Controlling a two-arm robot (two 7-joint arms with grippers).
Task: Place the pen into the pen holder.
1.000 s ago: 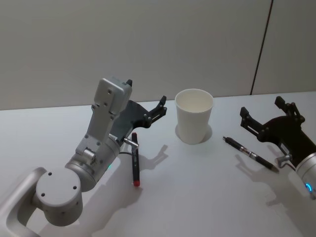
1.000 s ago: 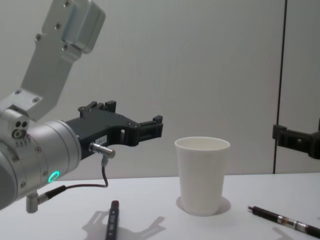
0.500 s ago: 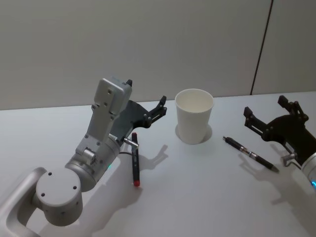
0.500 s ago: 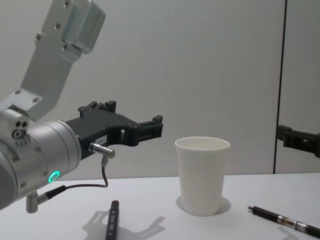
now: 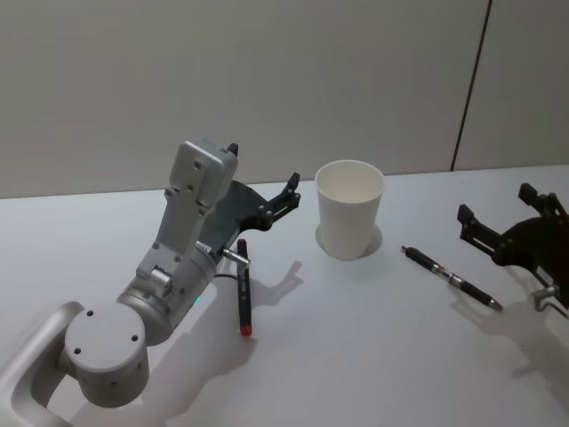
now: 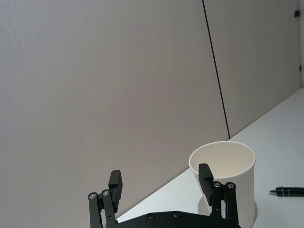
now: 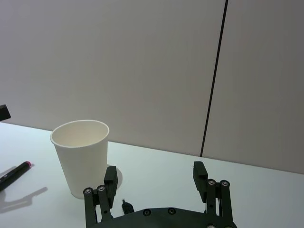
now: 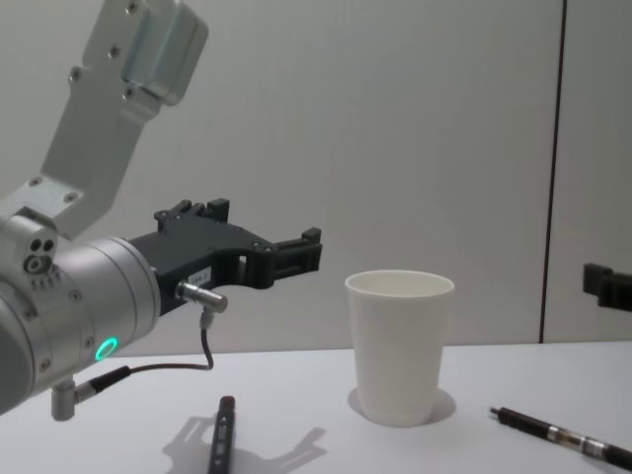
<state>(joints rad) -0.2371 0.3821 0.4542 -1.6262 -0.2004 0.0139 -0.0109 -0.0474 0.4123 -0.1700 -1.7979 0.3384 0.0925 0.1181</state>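
Cup point(image 5: 348, 213) upright, mid-surface point(image 5: 356, 356). 2 pens flat on surface: black pen point(image 5: 451, 278) at cup's 4 o'clock, red-tipped pen point(image 5: 242, 286) at 8 o'clock. Left hand point(image 5: 262, 169) raised at 9 o'clock, wide, empty. Right hand point(image 5: 495, 203) at 3 o'clock, wide, empty.

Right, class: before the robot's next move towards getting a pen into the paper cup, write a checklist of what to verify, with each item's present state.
1. Paper cup upright, mouth unblocked: ok.
2. Black pen right of the cup, lying free on the table: ok.
3. Right hand open and empty: ok.
4. Right hand positioned over that pen: not ok; it hangs off to the pen's right, above the table.
5. Left hand open, apart from the cup: ok.
6. Red-ended pen lying clear of the cup: ok.
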